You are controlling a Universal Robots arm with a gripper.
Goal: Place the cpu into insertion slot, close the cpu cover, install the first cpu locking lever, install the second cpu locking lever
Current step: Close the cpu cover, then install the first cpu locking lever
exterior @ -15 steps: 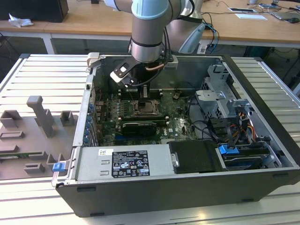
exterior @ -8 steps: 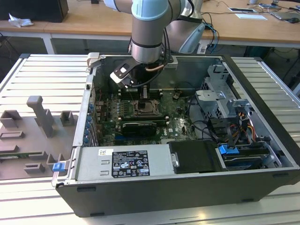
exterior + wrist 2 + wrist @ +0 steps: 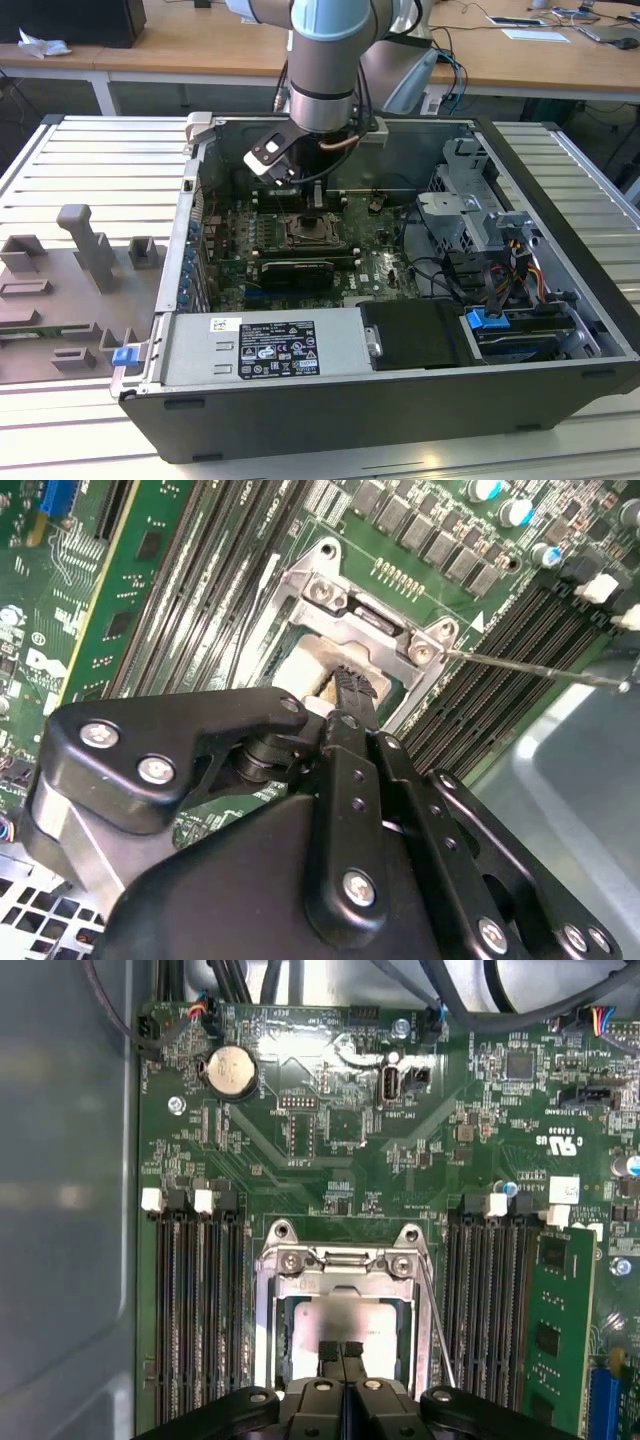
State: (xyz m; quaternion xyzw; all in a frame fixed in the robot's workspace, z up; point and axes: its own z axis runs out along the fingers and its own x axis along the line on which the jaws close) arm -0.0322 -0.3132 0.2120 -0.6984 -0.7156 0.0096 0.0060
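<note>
Cpu [image 3: 345, 1312], a pale silver square, sits in the insertion slot [image 3: 284, 1325] with the fingers [image 3: 330, 1352] pinched together, empty, tips at its face. The silvery cpu cover [image 3: 340, 1263] frames it, lying flat on the slot. A thin locking lever [image 3: 432, 1310] angles free beside the slot; memory slots [image 3: 200, 1310] flank it on the green board [image 3: 300, 1150].

The open case [image 3: 330, 430] leaves room from above at the exterior view's centre, over the insertion slot [image 3: 310, 232]; low memory slots [image 3: 195, 1300] flank it. An expansion card [image 3: 297, 270] stands just below it in frame; drive cage [image 3: 470, 215] and cables [image 3: 440, 275] crowd the exterior view's right, seemingly clear of it
</note>
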